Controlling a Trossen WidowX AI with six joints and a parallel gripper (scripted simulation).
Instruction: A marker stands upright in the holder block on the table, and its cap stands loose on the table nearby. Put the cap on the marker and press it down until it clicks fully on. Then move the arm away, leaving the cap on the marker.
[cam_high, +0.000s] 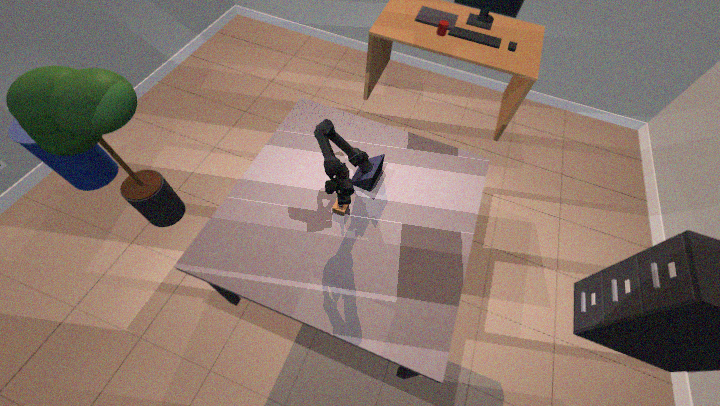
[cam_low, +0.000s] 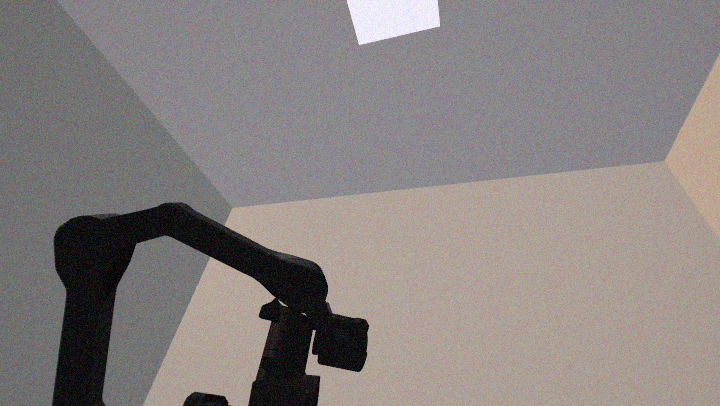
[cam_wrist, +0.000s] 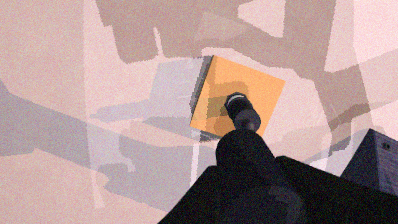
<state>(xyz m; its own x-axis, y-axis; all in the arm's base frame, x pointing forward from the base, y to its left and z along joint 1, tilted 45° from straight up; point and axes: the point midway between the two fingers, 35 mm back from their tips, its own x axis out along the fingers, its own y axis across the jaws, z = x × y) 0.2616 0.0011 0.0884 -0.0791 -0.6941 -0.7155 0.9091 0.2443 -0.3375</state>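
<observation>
Arm (cam_low: 211, 242) bent at elbow, wrist pointing down; gripper (cam_high: 342, 197) clamped on cap (cam_wrist: 243, 150).

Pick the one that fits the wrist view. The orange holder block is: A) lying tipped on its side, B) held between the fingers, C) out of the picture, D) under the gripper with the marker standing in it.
D: the marker stands in the orange holder block, just below the dark cap held by the gripper.

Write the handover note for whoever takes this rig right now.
Claw: shut on the cap.
Marker: upright in the orange holder block, seen past the cap in the wrist view; whether they touch cannot be told.
Done: cap picked up and carried to the marker.
Left: lower the cap on, press until fully seated, release, move the arm away.
</observation>
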